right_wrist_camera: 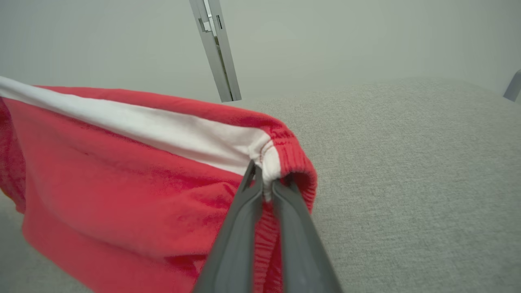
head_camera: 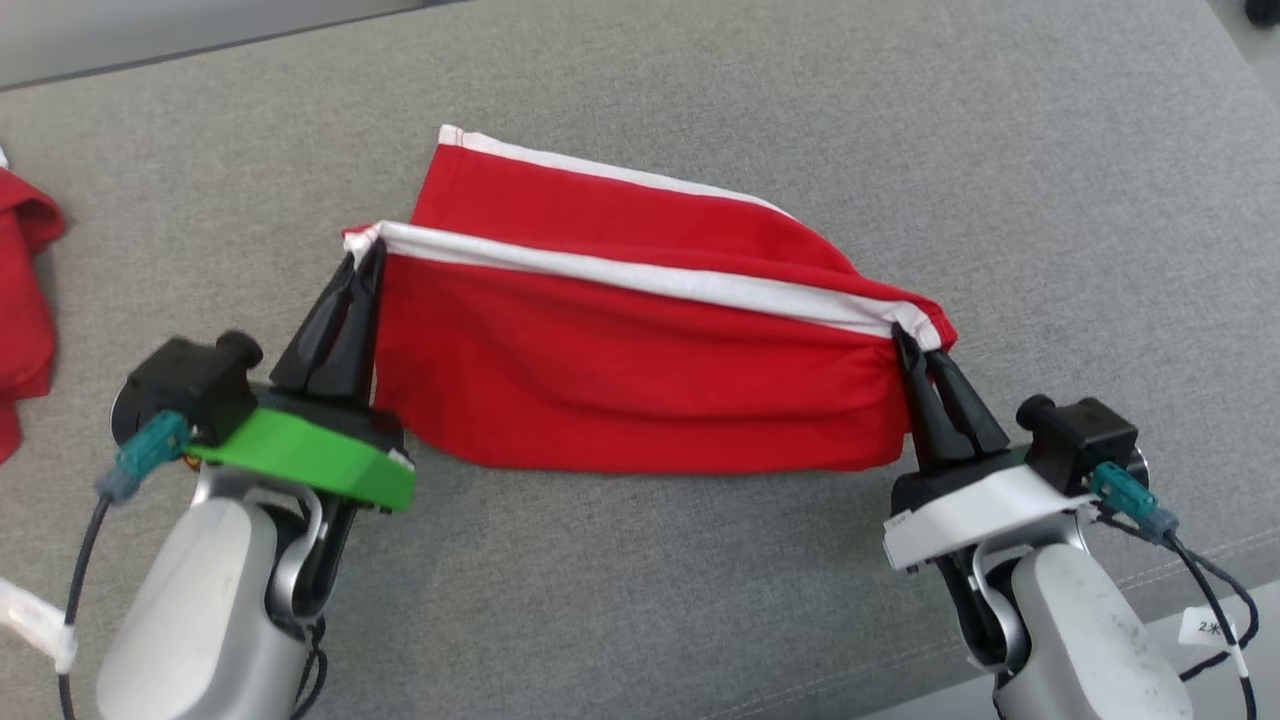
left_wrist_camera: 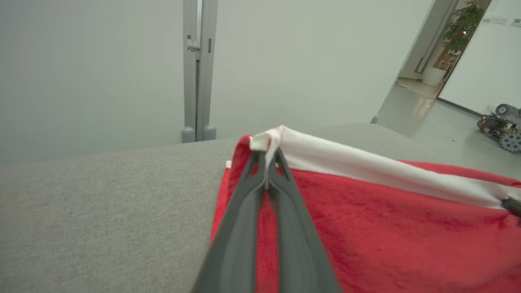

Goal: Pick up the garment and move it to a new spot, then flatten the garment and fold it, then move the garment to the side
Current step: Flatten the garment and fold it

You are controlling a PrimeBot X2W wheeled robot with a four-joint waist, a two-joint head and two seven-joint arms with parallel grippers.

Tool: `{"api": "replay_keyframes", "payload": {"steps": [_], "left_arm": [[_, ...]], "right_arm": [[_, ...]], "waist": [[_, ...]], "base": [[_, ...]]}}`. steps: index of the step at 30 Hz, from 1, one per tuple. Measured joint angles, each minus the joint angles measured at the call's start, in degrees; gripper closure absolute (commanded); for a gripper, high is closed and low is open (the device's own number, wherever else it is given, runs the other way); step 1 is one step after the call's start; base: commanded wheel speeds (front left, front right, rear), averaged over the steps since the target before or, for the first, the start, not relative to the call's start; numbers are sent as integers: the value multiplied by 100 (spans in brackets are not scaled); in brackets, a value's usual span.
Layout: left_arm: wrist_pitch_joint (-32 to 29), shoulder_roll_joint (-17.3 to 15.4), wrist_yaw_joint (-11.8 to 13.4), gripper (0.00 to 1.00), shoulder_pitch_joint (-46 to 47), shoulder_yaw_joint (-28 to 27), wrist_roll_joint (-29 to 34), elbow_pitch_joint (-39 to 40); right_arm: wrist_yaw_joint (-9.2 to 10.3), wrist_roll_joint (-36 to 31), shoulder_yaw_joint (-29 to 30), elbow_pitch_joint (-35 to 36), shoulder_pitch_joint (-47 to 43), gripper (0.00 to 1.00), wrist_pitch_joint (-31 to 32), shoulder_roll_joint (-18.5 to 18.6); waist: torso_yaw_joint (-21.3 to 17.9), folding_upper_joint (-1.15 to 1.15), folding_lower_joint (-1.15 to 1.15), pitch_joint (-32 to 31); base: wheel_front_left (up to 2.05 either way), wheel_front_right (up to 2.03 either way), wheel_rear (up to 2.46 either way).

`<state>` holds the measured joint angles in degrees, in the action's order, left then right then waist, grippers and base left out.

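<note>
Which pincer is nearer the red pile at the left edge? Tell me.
Left. The left pincer clamps the garment corner nearest the red pile; the right pincer clamps the far corner.

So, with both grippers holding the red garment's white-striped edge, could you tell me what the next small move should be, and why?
Probably carry both forward together, edge kept taut, and lower it onto the far striped edge. The left gripper and right gripper each pinch an end of the red garment's raised edge, while its far part already lies on the grey fabric surface.
</note>
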<state>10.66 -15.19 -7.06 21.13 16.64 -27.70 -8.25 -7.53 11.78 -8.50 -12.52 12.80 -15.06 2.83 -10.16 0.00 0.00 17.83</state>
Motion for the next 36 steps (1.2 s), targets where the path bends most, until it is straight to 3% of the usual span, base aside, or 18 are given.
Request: {"api": "replay_keyframes", "payload": {"steps": [10, 19, 20, 21, 22, 23, 36], "left_arm": [[-460, 132, -25, 100, 1914, 389, -13, -2074], [-605, 268, 11, 100, 2860, 571, 179, -3278], [-592, 303, 27, 93, 2919, 584, 198, -3362], [-548, 333, 47, 56, 2965, 593, 214, -3430], [-512, 361, 54, 9, 3017, 604, 223, -3508], [-425, 378, 58, 0, 3063, 623, 254, -3567], [231, 671, 43, 0, 2944, 737, 138, -3769]], "right_arm": [[-1, 467, 5, -656, 877, 100, 0, -1], [-1, 572, -42, -983, 1260, 100, 0, -5], [-1, 584, -49, -1014, 1280, 89, 0, -5], [-1, 597, -60, -1039, 1294, 67, 0, -5], [-1, 615, -68, -1072, 1312, 46, 0, -4], [-1, 619, -71, -1090, 1332, 0, 0, -2], [0, 323, 422, -578, 1050, 0, 1, -4]], "waist": [[-254, 0, 0, 679], [-383, 0, 0, 1015], [-391, 0, 0, 1032], [-394, 0, 0, 1041], [-394, 0, 0, 1045], [-390, 0, 0, 1041], [-248, 0, 0, 733]], "base": [[0, 0, 0], [0, 0, 0], [0, 0, 0], [0, 0, 0], [0, 0, 0], [0, 0, 0], [0, 0, 0]]}}
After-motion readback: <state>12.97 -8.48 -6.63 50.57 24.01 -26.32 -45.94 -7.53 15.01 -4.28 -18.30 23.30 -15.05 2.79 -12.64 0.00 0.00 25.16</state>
